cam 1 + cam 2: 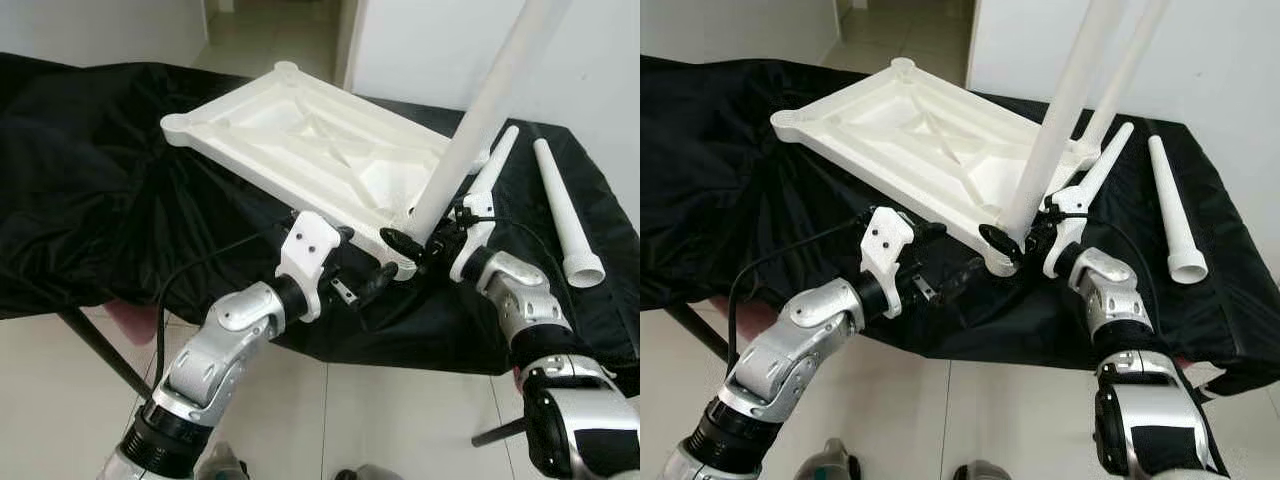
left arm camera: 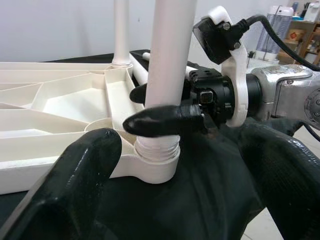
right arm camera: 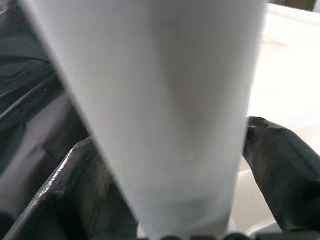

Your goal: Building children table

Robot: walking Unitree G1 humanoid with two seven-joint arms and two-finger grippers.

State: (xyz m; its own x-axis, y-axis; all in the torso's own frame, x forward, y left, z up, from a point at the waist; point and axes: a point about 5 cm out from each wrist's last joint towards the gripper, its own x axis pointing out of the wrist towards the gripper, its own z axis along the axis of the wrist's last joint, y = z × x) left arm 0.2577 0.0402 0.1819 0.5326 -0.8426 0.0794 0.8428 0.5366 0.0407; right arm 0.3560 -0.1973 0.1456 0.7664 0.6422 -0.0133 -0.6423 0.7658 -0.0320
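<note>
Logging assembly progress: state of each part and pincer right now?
tabletop: upside down on the black cloth
near leg: upright in the near corner socket, thread still showing
far leg: upright in a far corner socket
two loose legs: lying on the cloth
right pincer: open around near leg, low by the socket
left pincer: open, beside the tabletop edge
</note>
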